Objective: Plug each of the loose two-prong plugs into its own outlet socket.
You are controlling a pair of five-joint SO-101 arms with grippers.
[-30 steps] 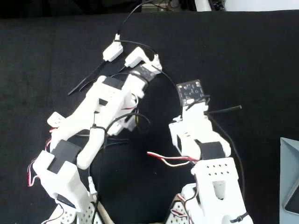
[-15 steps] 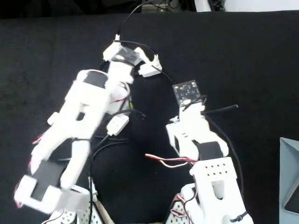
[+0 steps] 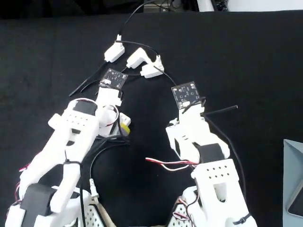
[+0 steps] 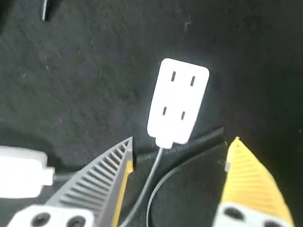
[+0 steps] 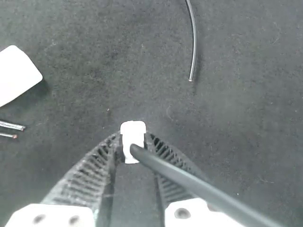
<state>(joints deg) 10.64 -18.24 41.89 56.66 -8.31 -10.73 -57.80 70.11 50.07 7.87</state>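
The left gripper has its fingers spread wide and holds nothing. The outlet block lies flat on the black table, about midway between the near and far edges and somewhat left of the middle. It is straight ahead of those fingers and just clear of them. Its long axis runs roughly away from the gripper, slightly tilted, cord end nearest. The cord passes back between the fingers. Both pairs of slots face up and are empty. A second white piece, likely another plug, lies beside the grey finger.

The right gripper is closed on a small white plug, whose prongs are hidden. Its black cable runs back over one finger.

Judgement: the left arm is nearer the block and placed to steady it. The right arm must carry its plug across and line the prongs up with one slot pair.
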